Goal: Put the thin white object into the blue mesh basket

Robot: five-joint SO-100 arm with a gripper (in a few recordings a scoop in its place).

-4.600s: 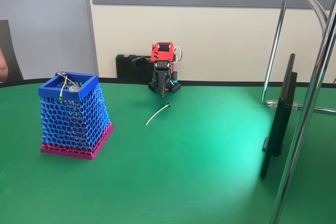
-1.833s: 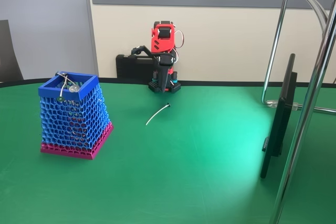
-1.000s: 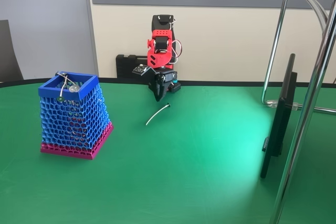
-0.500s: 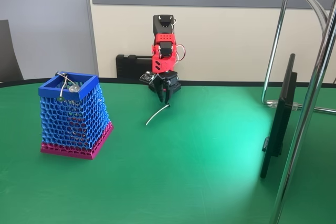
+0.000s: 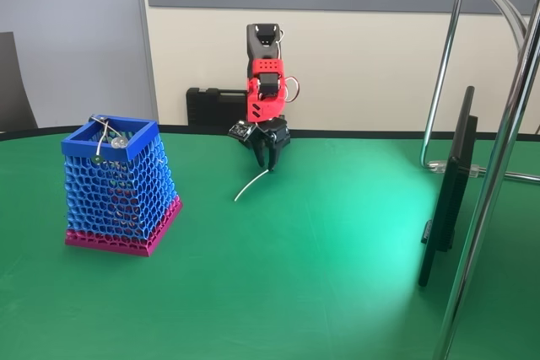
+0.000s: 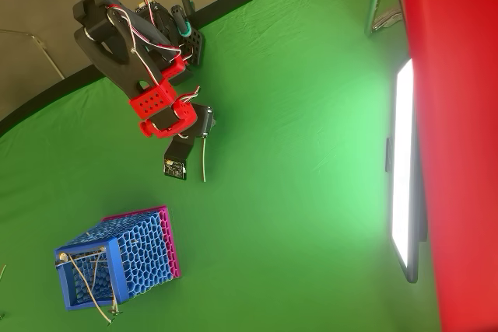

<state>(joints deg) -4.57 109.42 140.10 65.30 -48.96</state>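
Just above white strip (image 5: 251, 183): hand (image 5: 267, 162).

green table (image 5: 321, 276), chrome stand (image 5: 498, 158), black monitor (image 5: 447, 191)

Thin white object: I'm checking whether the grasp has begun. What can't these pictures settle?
- Contact: in the fixed view the end effector covers the far tip of the thin white object.
- Overhead view: the arm hides that end.
- Blue mesh basket: its inside is too small to read.
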